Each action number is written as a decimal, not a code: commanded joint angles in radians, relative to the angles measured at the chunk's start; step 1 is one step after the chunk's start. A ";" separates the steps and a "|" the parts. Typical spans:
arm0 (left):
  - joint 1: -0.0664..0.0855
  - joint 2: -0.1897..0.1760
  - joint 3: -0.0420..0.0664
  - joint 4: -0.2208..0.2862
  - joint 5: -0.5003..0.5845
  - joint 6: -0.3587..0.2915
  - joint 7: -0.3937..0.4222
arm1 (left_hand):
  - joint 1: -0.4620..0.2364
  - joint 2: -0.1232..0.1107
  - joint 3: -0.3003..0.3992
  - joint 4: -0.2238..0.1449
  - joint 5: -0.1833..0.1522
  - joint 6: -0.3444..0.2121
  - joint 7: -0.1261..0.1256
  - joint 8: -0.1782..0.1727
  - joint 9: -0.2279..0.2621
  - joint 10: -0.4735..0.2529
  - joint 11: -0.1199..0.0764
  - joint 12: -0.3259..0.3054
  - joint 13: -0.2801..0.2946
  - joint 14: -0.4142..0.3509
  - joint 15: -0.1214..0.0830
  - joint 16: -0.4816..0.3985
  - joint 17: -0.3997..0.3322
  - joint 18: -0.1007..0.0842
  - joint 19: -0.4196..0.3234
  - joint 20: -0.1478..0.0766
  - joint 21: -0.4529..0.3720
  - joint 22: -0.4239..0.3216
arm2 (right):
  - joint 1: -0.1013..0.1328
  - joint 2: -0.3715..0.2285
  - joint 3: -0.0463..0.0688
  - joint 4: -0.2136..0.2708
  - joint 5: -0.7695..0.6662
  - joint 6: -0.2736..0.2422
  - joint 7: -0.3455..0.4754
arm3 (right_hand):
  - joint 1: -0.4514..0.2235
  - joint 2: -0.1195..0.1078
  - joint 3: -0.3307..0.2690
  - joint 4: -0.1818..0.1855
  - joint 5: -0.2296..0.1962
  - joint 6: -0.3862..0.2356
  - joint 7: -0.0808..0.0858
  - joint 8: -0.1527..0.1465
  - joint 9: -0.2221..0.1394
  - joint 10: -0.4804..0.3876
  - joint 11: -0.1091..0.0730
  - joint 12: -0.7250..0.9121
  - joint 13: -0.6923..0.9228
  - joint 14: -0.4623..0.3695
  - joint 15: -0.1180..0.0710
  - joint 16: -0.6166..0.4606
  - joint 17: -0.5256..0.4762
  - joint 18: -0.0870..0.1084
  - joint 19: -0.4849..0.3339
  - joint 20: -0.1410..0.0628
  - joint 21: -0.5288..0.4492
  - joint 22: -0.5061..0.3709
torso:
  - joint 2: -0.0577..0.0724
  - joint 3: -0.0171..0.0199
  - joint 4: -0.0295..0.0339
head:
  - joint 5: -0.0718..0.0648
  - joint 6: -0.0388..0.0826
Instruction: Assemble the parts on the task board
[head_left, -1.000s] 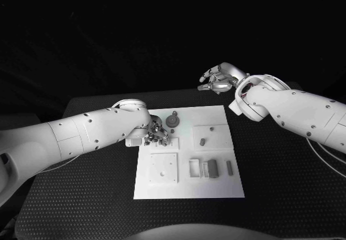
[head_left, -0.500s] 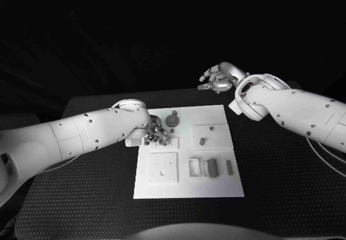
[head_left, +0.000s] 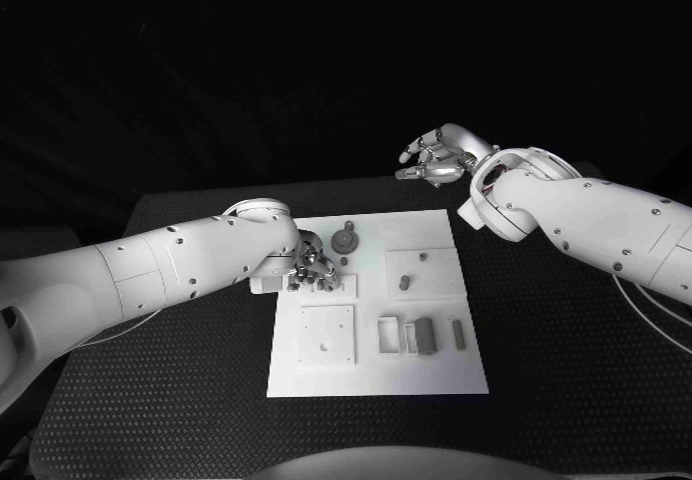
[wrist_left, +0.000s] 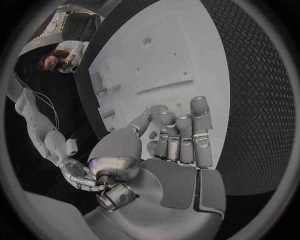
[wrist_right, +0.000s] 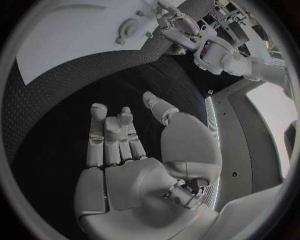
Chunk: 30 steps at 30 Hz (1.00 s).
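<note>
Head view: task board (head_left: 378, 375) lies mid-table (head_left: 188, 420). Left hand (head_left: 310, 268) low over the board's far left corner, just beside a round dark part (head_left: 343, 242); whether its fingers grip anything cannot be told here. Right hand (head_left: 436, 160) raised beyond the board's far edge, fingers loosely spread, holding nothing.

Left wrist view: left hand (wrist_left: 165, 150) over the board (wrist_left: 187, 45), fingers together, slightly curled; grip unclear.

Right wrist view: right hand (wrist_right: 125, 150) empty, fingers apart.
</note>
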<state>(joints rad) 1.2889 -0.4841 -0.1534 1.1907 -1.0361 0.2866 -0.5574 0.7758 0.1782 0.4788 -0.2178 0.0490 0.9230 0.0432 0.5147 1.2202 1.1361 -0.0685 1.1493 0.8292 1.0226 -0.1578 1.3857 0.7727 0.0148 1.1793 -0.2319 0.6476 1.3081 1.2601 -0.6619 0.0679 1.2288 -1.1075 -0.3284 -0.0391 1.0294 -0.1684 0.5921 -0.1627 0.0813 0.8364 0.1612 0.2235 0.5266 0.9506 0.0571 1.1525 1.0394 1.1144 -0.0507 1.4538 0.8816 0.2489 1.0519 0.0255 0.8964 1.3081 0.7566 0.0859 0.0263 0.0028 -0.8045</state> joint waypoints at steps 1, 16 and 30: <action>-0.007 0.000 -0.005 -0.006 0.017 -0.017 -0.013 | -0.031 -0.039 0.110 -0.016 -0.001 -0.016 0.009 -0.046 -0.036 -0.013 0.010 0.000 -0.004 -0.005 -0.004 0.007 -0.003 0.008 -0.001 -0.029 0.005 0.019 | 0.000 -0.001 0.001 0.001 -0.001 0.010 0.009 | -0.009 -0.002 0.001 0.005 -0.003 0.001 0.009 -0.006 -0.001 -0.005 0.001 0.006 -0.001 -0.008 0.002 -0.002 -0.001 0.013 -0.001 -0.007 -0.004 0.018 | 0.000 0.0004 -0.0001 | -0.001 0.000; -0.011 0.001 -0.008 -0.013 0.024 -0.032 -0.012 | -0.120 -0.117 0.020 0.012 -0.001 -0.005 0.018 -0.099 -0.103 -0.024 0.018 -0.001 -0.013 -0.009 0.005 0.005 -0.015 0.022 -0.009 -0.019 -0.003 0.017 | 0.000 -0.001 0.001 0.001 0.001 0.009 0.010 | -0.010 -0.003 0.000 0.005 -0.003 -0.001 0.010 -0.007 -0.002 -0.007 0.002 0.005 -0.002 -0.010 0.002 -0.004 -0.002 0.013 -0.003 -0.006 -0.006 0.018 | 0.000 0.0003 -0.0004 | -0.002 0.000; -0.011 -0.003 -0.007 -0.015 0.021 -0.053 -0.016 | -0.169 -0.145 -0.050 -0.003 -0.001 0.003 0.018 -0.110 -0.120 -0.028 0.018 0.002 -0.017 -0.011 0.005 0.008 -0.020 0.030 -0.011 -0.016 -0.007 0.017 | 0.000 -0.001 0.001 0.000 0.001 0.010 0.009 | -0.010 -0.003 0.001 0.006 -0.002 -0.002 0.010 -0.007 -0.002 -0.008 0.002 0.005 -0.002 -0.012 0.002 -0.005 -0.003 0.013 -0.004 -0.006 -0.006 0.017 | 0.000 0.0000 -0.0001 | -0.003 0.001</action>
<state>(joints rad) 1.2864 -0.4871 -0.1556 1.1813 -1.0051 0.2628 -0.5613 0.6123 0.0346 0.4323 -0.2196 0.0510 0.9252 0.0552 0.4203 1.1010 1.1145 -0.0518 1.1493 0.8132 1.0164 -0.1515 1.3932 0.7540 0.0181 1.1751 -0.2356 0.6436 1.3077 1.2600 -0.6630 0.0679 1.2284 -1.1059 -0.3284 -0.0388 1.0294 -0.1684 0.5921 -0.1627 0.0813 0.8351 0.1663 0.2235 0.5258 0.9505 0.0571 1.1525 1.0387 1.1112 -0.0475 1.4538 0.8800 0.2489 1.0504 0.0270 0.8964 1.3081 0.7564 0.0859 0.0258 0.0001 -0.8032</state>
